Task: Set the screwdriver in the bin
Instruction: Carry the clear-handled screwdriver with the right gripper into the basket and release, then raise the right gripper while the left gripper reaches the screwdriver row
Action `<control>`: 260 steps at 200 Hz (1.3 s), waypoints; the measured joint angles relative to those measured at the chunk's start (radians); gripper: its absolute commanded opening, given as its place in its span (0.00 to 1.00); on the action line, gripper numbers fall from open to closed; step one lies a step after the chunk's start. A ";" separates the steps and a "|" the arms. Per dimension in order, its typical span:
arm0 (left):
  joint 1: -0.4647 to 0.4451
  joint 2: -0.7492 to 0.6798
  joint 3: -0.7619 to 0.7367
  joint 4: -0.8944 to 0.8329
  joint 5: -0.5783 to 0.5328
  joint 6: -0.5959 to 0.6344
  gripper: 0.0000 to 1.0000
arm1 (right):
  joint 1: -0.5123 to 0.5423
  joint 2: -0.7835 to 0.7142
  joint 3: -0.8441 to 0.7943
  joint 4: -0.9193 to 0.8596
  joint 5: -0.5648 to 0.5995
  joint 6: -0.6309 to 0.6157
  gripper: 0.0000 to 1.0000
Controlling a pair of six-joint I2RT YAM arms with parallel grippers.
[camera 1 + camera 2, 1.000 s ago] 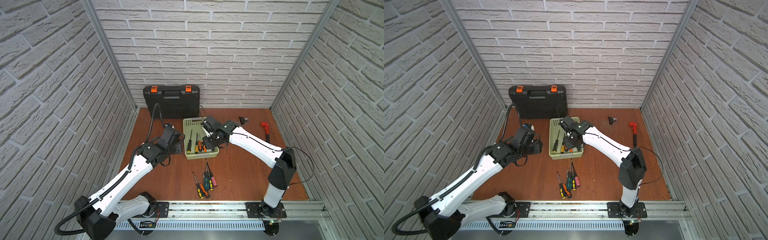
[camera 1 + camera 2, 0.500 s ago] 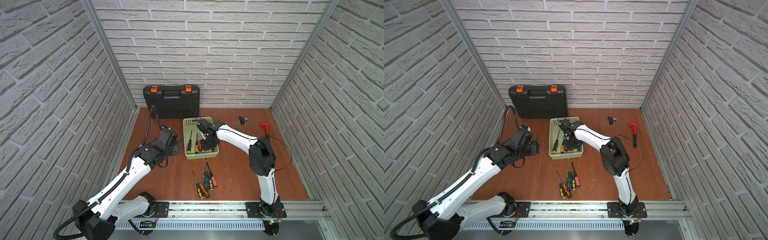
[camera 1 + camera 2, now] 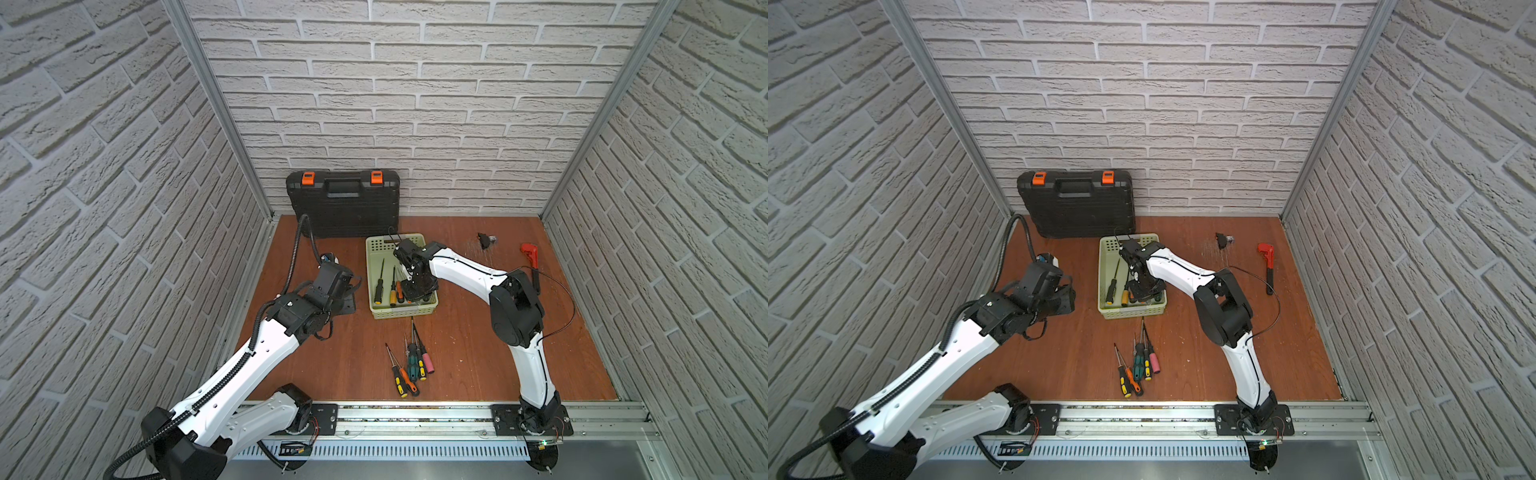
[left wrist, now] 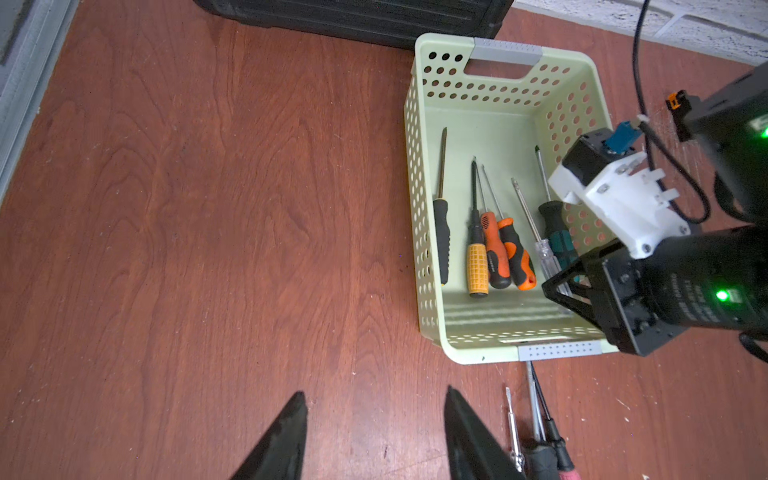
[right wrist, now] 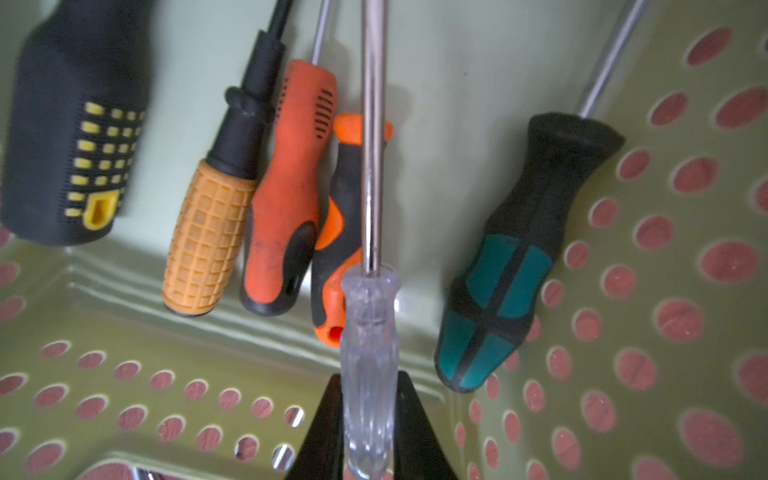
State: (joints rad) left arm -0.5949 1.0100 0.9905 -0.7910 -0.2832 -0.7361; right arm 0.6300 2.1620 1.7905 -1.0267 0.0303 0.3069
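Nearest the rail: a loose bunch of screwdrivers on the table, just short of the bin. Left of the bin, left gripper over bare wood, jaws parted, holding nothing. Inside the bin, at its near end, right gripper clamped on the clear handle of the screwdriver. Shaft pointing toward the far wall, between an orange-black handle and a green-black handle. Cannot tell whether touching the bin floor. Alongside, three more screwdrivers flat on that floor. Farthest back: black tool case against the wall, red wrench well off to the right.
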 measured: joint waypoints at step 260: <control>-0.557 0.163 -0.244 0.103 0.264 -0.388 0.56 | 0.075 -0.590 -0.317 0.188 -0.063 0.010 0.39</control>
State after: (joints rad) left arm -1.1515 1.1725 0.7467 -0.6876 -0.0196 -1.1244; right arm 0.7052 1.5723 1.4734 -0.8391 -0.0326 0.3164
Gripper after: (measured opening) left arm 0.556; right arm 0.383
